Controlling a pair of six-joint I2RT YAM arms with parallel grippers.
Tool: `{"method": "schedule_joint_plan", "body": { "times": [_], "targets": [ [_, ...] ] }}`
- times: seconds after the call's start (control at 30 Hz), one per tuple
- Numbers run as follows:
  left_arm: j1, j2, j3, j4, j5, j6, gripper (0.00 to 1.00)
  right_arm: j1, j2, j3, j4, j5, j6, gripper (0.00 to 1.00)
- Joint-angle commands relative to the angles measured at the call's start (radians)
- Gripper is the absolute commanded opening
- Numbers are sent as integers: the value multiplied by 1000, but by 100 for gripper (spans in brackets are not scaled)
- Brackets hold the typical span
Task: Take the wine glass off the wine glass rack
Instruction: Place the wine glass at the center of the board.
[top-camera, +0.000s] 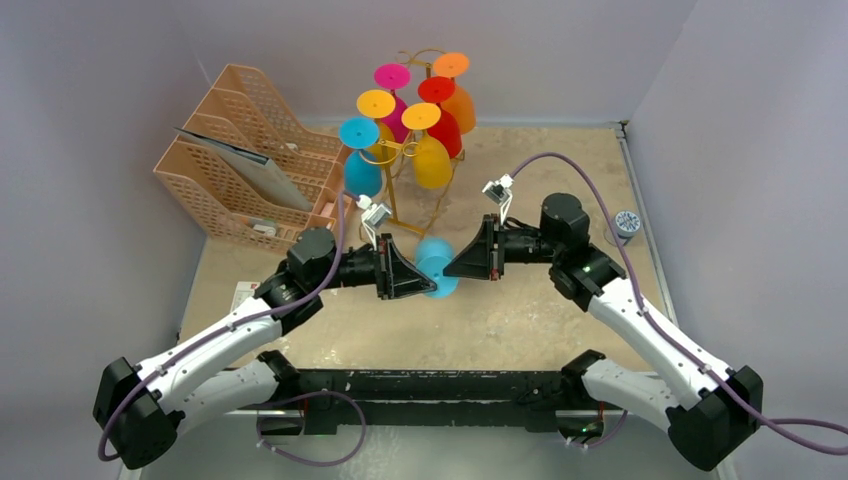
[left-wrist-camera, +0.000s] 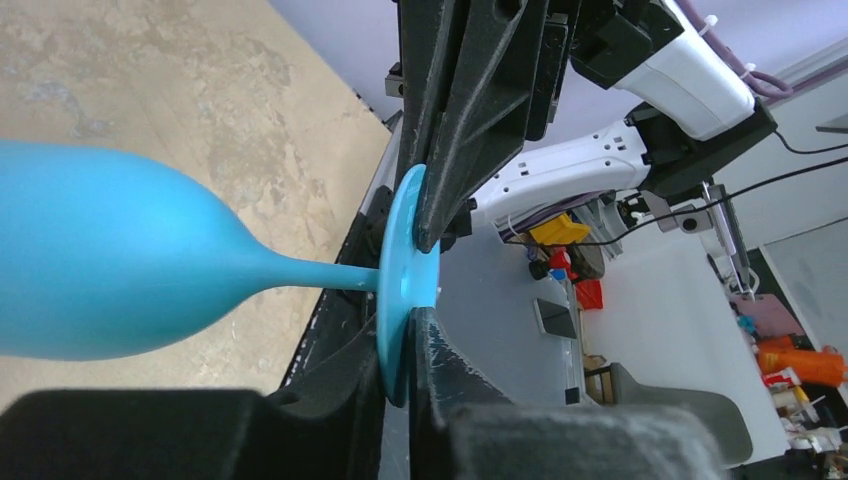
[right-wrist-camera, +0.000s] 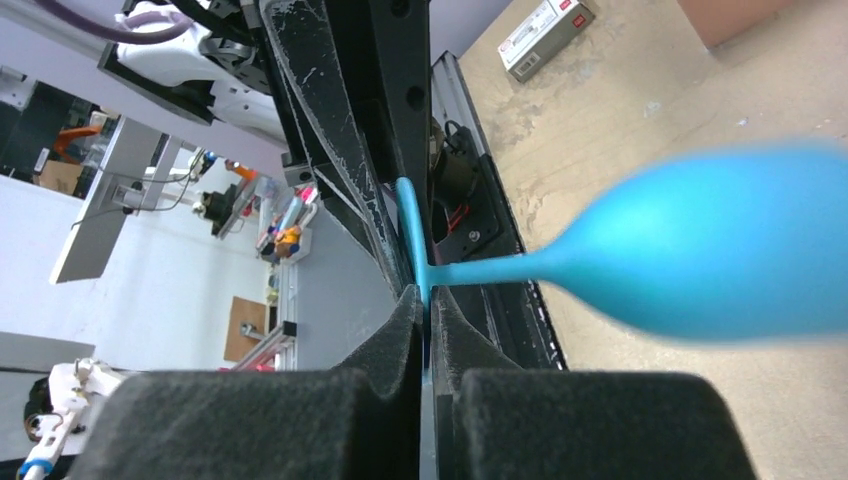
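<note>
Seven wine glasses (top-camera: 432, 160), one rack (top-camera: 391, 210) — two claws (top-camera: 432, 289) (top-camera: 447, 271), one organizer (top-camera: 230, 190)

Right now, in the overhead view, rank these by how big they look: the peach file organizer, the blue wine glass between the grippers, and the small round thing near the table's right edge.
1. peach file organizer, clearly largest
2. blue wine glass, partly hidden, so its full size is unsure
3. small round object, smallest

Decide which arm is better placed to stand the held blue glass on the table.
Right. Only the right gripper pinches the blue glass by its foot, and the rack and file organizer crowd the left's side.
</note>
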Motion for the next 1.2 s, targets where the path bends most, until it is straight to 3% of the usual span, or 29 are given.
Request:
{"method": "schedule_joint_plan", "body": {
  "times": [0.0, 0.07, 0.17, 0.6, 0.8, 0.93, 1.03, 1.17],
  "targets": [
    [1, -23, 25, 26, -16, 19, 18, 10, -49, 2, 112, -67, 44, 0],
    [1, -30, 23, 8, -30, 14, 33, 10, -55, -16, 173, -71, 65, 0],
    [1, -38, 10, 7, -23, -6, 41, 10, -81, -35, 217, -50, 82, 0],
    [-28, -6, -27, 95, -16, -56, 40, 11, -114, -38, 116, 43, 2, 0],
    [-62, 20, -31, 134, -25, -67, 45, 10, -113, -34, 40, 107, -46, 0],
    [-68, 11, -33, 134, -50, -67, 42, 11, -114, -24, -1, 119, -71, 0],
    [-69, -12, -39, 152, -77, -85, 28, 11, -119, -35, 10, 119, -72, 0],
    [-69, -28, -34, 157, -77, -99, 22, 11, -113, -33, 12, 119, -68, 0]
  ]
}}
